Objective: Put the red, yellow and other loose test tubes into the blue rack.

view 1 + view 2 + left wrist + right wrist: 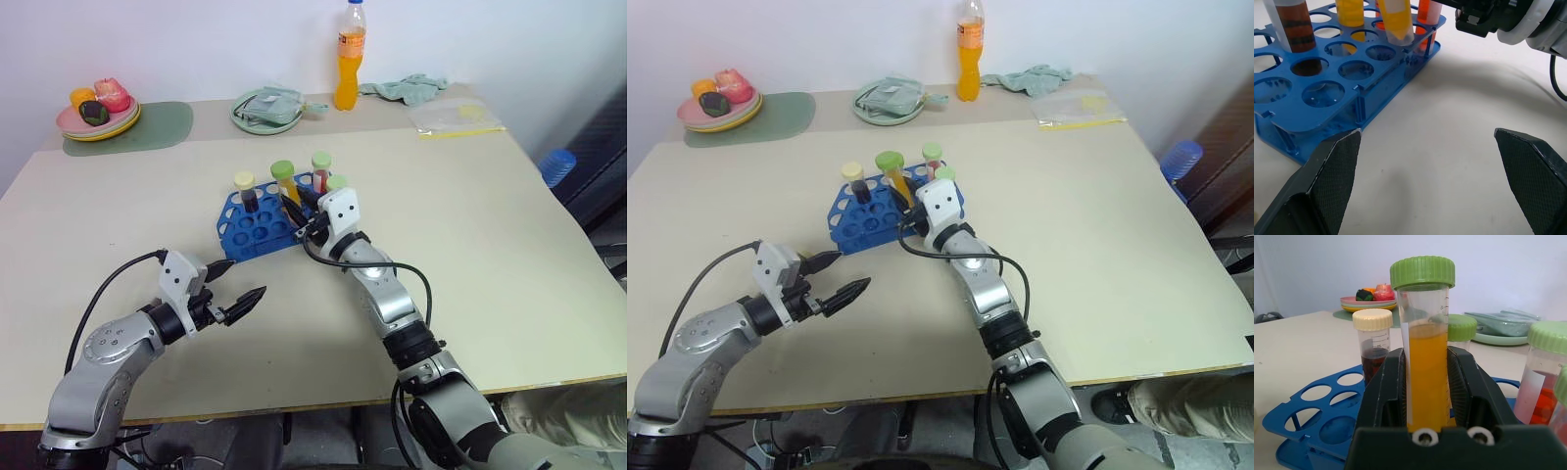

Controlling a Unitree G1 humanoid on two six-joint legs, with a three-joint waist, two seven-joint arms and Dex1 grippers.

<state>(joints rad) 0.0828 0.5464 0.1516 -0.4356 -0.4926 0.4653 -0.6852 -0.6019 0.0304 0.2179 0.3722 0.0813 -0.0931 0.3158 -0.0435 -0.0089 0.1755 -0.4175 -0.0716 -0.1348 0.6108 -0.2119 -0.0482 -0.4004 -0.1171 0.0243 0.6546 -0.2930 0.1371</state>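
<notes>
Now the right hand (1422, 396) grips a yellow tube (1424, 362) with a green cap, upright over the blue rack (257, 227) mid-worktop (490, 255). A dark tube (1374, 345) and a red tube (1542, 382) stand in the rack. The left hand (235, 290) hangs wide apart, near the rack's front.

our arms (108, 357): silver-grey shells, black joints | wrists (338, 211): white blocks | cables (103, 289): black, looping | fingers (1337, 161): black, textured, pointed

wall (196, 39): plain white | table (509, 255): beige, wide | light: even
</notes>
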